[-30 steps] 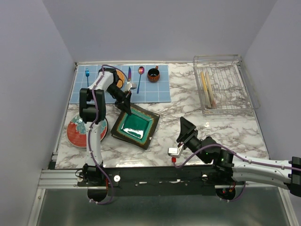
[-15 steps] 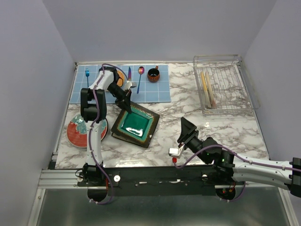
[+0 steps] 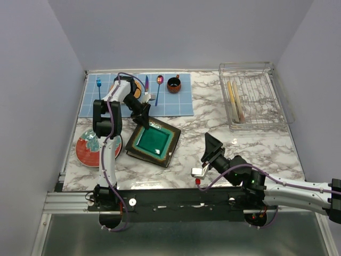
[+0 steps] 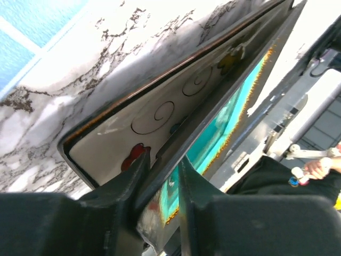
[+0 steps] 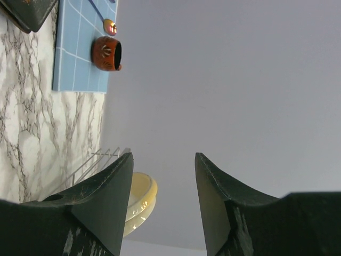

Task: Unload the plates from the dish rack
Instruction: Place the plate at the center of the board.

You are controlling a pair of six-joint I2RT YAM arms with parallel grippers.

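My left gripper (image 3: 144, 118) is slightly open and opening around the far rim of the square dark plate with a teal centre (image 3: 153, 142), which rests mid-left on the marble table. In the left wrist view my gripper (image 4: 162, 176) is opening around that dark plate (image 4: 234, 117), tilted above a square cream floral plate (image 4: 160, 106) lying under it. A round red plate with a teal centre (image 3: 85, 150) lies at the left. The dish rack (image 3: 262, 101) stands at the back right with cream-yellow plates (image 3: 235, 100) upright in it; one also shows in the right wrist view (image 5: 139, 194). My right gripper (image 3: 209, 150) is open and empty, also in its own view (image 5: 162, 160).
A blue mat (image 3: 170, 104) at the back left carries a fork (image 3: 98, 85), a knife (image 3: 146, 84), a spoon (image 3: 158, 88), a brown mug (image 3: 173, 84) and an orange woven disc (image 3: 136, 92) partly behind my left arm. Walls close in at the left, back and right.
My left gripper has shifted slightly and begun to open around the dark plate's far edge. The right arm has hardly moved.
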